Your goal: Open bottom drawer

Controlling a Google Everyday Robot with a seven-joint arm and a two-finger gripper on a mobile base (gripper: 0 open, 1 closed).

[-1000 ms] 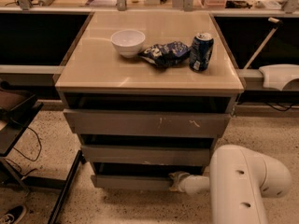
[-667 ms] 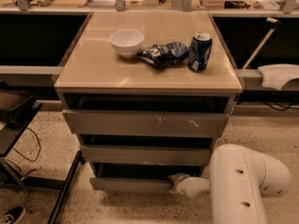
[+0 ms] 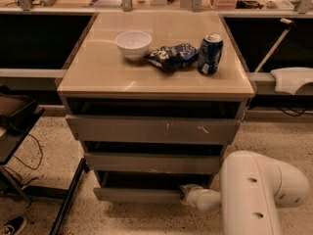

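The bottom drawer (image 3: 137, 195) is the lowest of three flat grey fronts under the tan cabinet top. It stands pulled out a little, with a dark gap showing above its front. My gripper (image 3: 186, 190) sits at the right end of that front's upper edge, at the tip of the white arm (image 3: 254, 195) that reaches in from the lower right. The fingertips are tucked against the drawer edge.
On the cabinet top (image 3: 98, 77) stand a white bowl (image 3: 133, 43), a crumpled blue chip bag (image 3: 172, 56) and a blue soda can (image 3: 210, 54). Above the bottom drawer sit the middle drawer (image 3: 151, 162) and scratched top drawer (image 3: 151, 129). A black stand (image 3: 19, 131) is left.
The bottom drawer front has come slightly forward, with the gripper still at its right end. The view has not shifted.
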